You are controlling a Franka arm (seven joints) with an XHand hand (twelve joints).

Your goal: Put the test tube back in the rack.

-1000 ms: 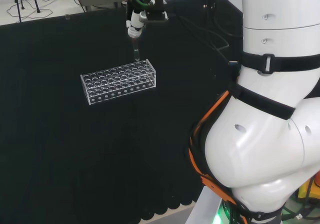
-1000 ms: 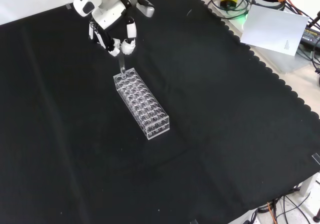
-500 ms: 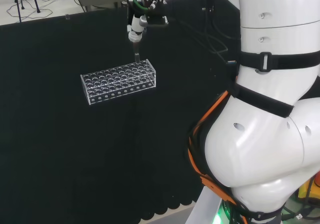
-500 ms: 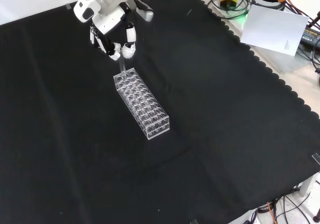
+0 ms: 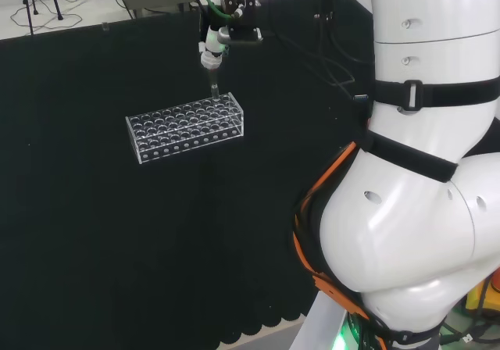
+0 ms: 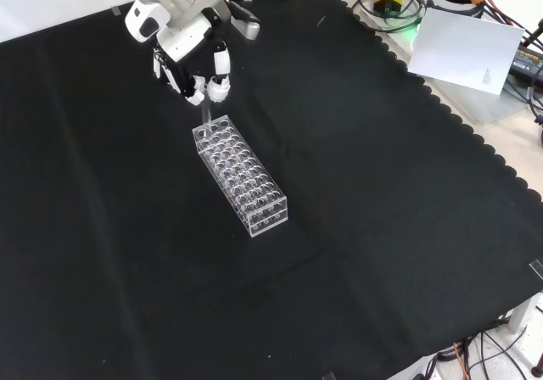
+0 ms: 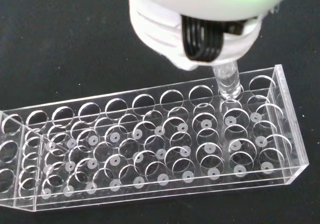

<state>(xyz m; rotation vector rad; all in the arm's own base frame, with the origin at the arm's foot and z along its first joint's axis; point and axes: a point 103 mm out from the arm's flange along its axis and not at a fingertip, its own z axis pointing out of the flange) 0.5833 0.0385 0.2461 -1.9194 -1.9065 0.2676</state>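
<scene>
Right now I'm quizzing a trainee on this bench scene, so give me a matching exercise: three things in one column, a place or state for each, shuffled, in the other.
Things:
1. tube
2. rack
3. hand

States:
A. stands on the black cloth
B. pinches the tube from above
C. lower end at a hole near one end of the rack

Pairs: 1-C, 2-A, 3-B

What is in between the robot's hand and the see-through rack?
The test tube. In the wrist view it runs from the hand down into a hole near one end of the rack.
</scene>
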